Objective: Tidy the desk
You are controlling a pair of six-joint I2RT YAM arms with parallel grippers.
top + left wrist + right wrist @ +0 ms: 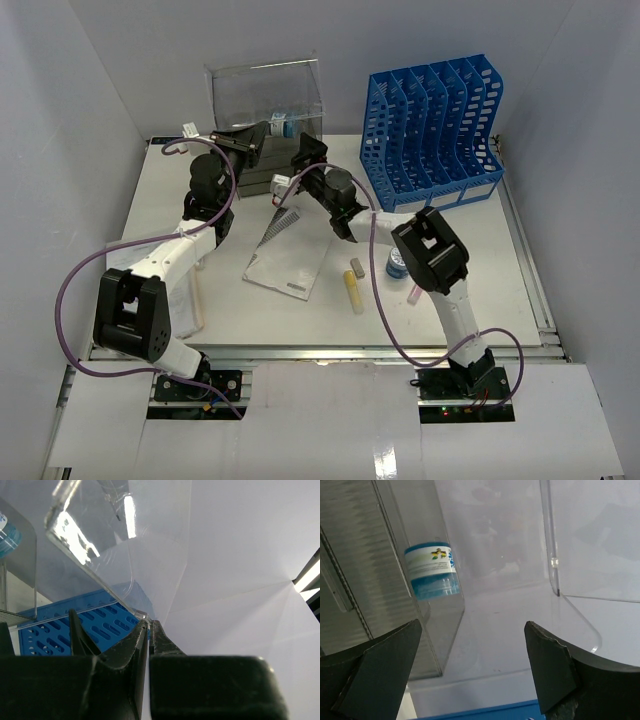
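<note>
Reaching from its base at the near left, the left arm is folding at a black elbow and stretching far across the bench (480,250). The bench is the wide white top filling the middle of the scene, with a metal rail along its near edge. A purple cable (72,290) is looping beside that arm. The left claw (250,142) is sitting at the front of the clear box (265,90) at the far edge. From its wrist, the left claw (149,625) is showing black fingers pressed nearly together on the thin edge of a clear panel (90,565). The overhead view is hiding that contact behind the wrist.

A pale booklet (290,255) is lying flat mid-bench. Inside the box, a small bottle (280,122) with a blue and white label is showing through the glossy plastic.

The right arm is rising from the near right, bending at its elbow and angling left and far toward the same box. The right claw (305,152) is standing wide open. Its wrist view is showing the two dark fingers of the right claw (472,624) well apart with nothing between them, facing the small bottle (431,572) behind a clear wall.

Near that elbow, a yellow stick (354,293), a grey piece (356,266) and a blue-capped jar (397,263) are lying too small to make out further. The blue slotted file rack (435,125) is standing at the far right.
</note>
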